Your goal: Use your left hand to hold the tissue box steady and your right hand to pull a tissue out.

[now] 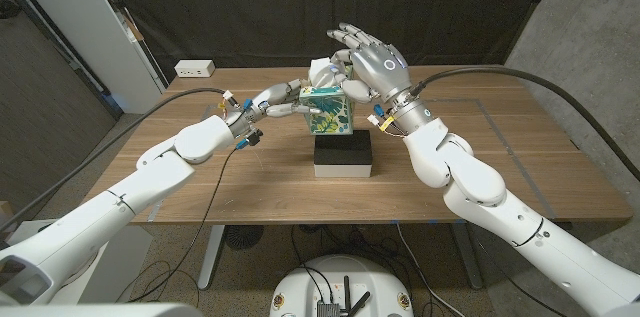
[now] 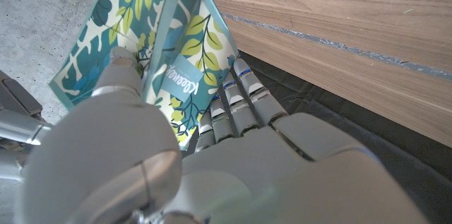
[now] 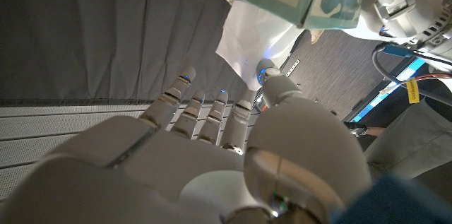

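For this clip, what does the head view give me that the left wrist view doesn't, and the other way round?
Head view alone: the right hand above the box at the white tissue, the black block on the table, and a white power strip at the table's far edge. Left wrist view alone: the Kleenex label close up, with fingers lying against the box's side. Shared: the leaf-patterned tissue box, the left hand holding it, and the wooden table.
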`<state>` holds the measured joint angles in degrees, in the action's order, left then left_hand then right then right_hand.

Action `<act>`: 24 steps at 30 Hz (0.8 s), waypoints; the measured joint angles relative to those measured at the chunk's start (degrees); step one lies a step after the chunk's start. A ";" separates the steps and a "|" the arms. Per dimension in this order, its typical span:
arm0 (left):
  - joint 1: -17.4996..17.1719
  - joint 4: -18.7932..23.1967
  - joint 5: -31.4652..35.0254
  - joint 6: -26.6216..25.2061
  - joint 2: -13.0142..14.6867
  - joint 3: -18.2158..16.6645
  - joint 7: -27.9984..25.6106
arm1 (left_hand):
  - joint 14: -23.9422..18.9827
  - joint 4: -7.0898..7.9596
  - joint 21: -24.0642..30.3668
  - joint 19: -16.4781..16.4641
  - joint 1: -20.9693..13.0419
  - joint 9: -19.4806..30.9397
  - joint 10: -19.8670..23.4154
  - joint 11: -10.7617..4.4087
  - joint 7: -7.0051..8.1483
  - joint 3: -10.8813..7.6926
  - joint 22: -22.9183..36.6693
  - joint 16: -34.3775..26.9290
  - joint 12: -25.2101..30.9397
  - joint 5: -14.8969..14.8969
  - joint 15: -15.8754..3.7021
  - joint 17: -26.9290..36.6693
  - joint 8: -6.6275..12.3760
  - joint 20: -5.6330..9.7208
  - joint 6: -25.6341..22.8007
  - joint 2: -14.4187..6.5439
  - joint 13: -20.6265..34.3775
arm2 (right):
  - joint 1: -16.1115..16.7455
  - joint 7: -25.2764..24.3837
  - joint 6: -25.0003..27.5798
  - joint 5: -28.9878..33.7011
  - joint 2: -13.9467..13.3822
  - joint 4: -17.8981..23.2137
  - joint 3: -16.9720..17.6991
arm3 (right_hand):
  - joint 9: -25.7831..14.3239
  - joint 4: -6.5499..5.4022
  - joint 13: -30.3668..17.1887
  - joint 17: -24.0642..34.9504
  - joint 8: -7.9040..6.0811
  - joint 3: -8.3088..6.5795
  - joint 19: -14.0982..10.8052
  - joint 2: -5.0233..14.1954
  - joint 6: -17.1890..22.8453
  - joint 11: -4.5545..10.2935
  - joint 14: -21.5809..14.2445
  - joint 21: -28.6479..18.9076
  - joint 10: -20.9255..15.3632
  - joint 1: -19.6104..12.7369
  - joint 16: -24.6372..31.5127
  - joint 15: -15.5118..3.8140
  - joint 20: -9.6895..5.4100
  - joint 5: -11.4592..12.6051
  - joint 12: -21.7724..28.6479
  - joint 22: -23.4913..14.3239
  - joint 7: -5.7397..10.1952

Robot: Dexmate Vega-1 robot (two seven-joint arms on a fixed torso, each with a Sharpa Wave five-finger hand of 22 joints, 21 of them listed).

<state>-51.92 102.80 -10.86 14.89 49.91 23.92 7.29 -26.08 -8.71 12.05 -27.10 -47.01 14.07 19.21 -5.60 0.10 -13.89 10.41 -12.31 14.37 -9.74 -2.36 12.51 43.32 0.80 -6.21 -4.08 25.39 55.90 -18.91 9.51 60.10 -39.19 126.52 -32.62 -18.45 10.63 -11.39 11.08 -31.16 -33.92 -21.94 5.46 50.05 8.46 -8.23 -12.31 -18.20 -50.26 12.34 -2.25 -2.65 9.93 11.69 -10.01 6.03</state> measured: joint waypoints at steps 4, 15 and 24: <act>-0.01 0.00 0.01 0.00 0.04 -0.01 0.00 | 0.00 -0.23 0.00 0.00 0.00 -0.02 0.00 0.00 0.00 -0.23 0.00 0.00 0.00 0.00 0.00 0.00 0.17 0.00 0.00 0.00 0.00 | -0.21 -0.61 0.09 0.12 0.18 -0.24 -0.01 | -0.01 -0.20 0.00 0.00 -0.21 0.20 0.00 0.30 0.00 -0.27 0.00 0.00 -0.35 -0.30 0.00 0.00 0.00 0.00 0.00 0.00 0.00; -0.16 0.26 0.12 -0.08 0.12 -0.08 -0.12 | 0.00 0.01 0.00 0.00 0.24 -0.25 0.31 0.29 0.00 -0.47 0.00 0.00 0.00 0.03 0.00 0.00 0.17 0.00 0.00 -0.24 -0.01 | -1.02 -2.84 -0.02 0.15 0.83 -1.06 -0.16 | -0.69 -0.68 0.00 -0.01 -0.68 1.15 0.00 0.44 -0.33 -0.58 0.00 0.00 -0.65 -1.20 0.00 0.00 0.00 0.00 0.00 0.01 -0.11; -0.12 0.27 0.17 -0.23 0.09 -0.08 -0.14 | 0.00 -0.21 0.00 0.00 0.68 -0.25 0.31 0.29 0.00 -0.69 0.00 0.00 -0.45 0.05 0.00 0.01 0.16 0.00 0.00 0.06 0.28 | -1.88 -4.56 -0.42 0.43 1.35 -1.73 -0.47 | -1.46 -1.06 -0.22 0.28 -1.26 2.01 0.00 0.74 -0.44 -0.58 0.00 0.00 -0.65 -1.50 0.00 0.00 0.00 0.00 0.00 0.01 0.00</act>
<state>-52.04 103.06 -10.69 14.67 50.00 23.83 7.15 -26.09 -8.93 12.05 -27.10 -46.32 13.82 19.52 -5.31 0.10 -14.59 10.41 -12.31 13.92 -9.70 -2.36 12.51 43.48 0.80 -6.21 -4.03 25.67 54.02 -23.46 9.09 60.53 -37.84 124.79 -33.08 -19.92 9.57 -11.61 11.36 -32.43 -31.91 -21.94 6.20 49.61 7.88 -8.22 -12.31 -18.86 -51.76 12.34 -2.25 -2.65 9.92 11.69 -10.00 6.02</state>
